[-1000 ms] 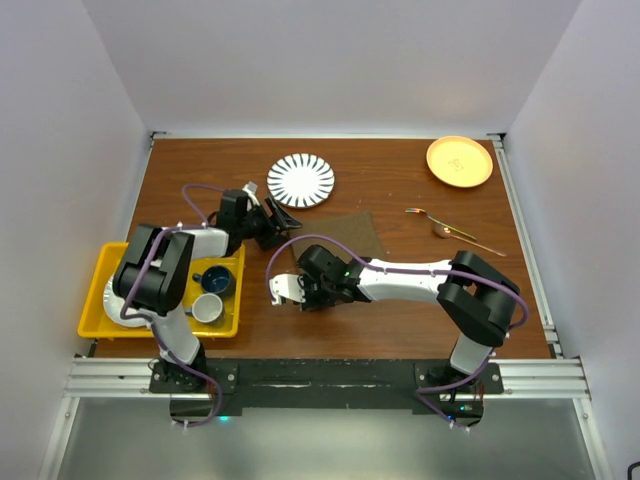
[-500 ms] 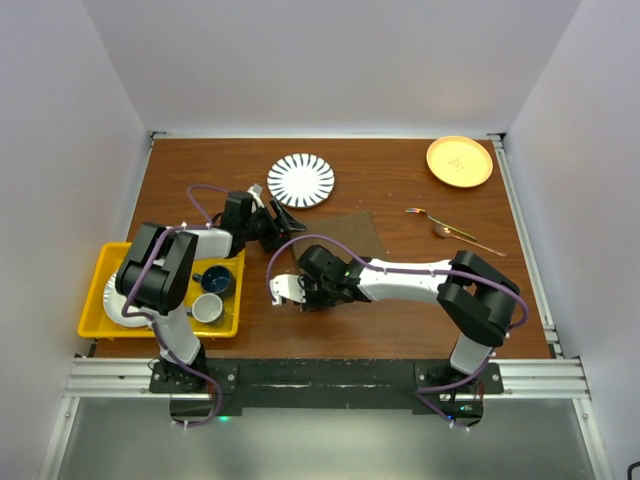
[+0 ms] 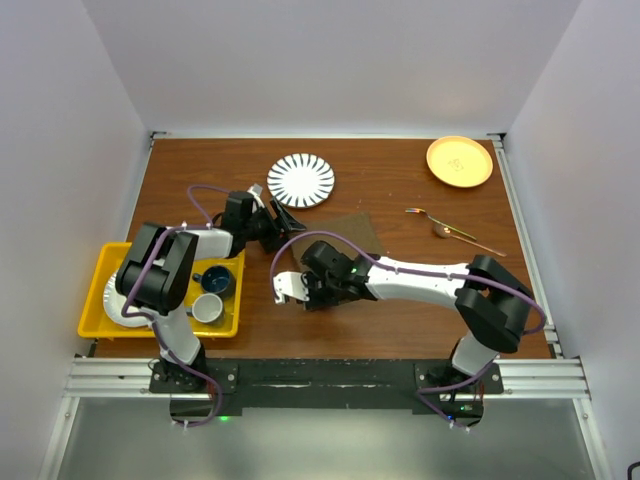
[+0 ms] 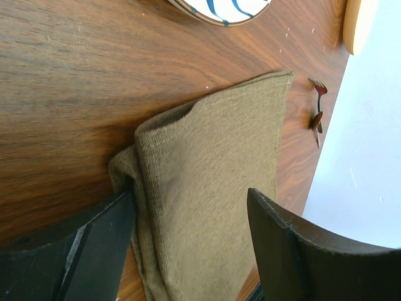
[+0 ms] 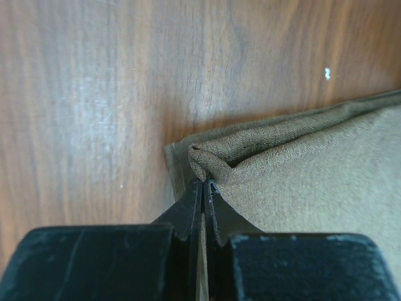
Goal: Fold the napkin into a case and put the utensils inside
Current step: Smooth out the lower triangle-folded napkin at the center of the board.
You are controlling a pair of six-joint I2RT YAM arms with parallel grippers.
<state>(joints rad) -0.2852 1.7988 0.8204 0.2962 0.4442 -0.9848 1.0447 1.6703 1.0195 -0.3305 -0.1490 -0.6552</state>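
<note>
The olive-brown napkin (image 3: 345, 237) lies doubled as a broad rectangle on the table; no narrow case shows. My left gripper (image 3: 283, 222) is open, and its fingers straddle the napkin's (image 4: 213, 182) left end without pinching it. My right gripper (image 5: 203, 183) is shut on the napkin's (image 5: 301, 169) near-left corner, which bunches up at the tips. In the top view that right gripper (image 3: 322, 272) sits at the cloth's near edge. The utensils (image 3: 442, 226), an iridescent one and a copper one, lie right of the napkin and show small in the left wrist view as utensils (image 4: 317, 113).
A striped plate (image 3: 301, 180) sits just behind the napkin. An orange plate (image 3: 459, 161) is at the back right. A yellow tray (image 3: 105, 268) with cups and a plate stands at the near left, beside the left arm.
The right arm's elbow has swung out to the right and its gripper, still pinching the corner, has edged slightly. The left gripper has shifted a little toward the napkin.
</note>
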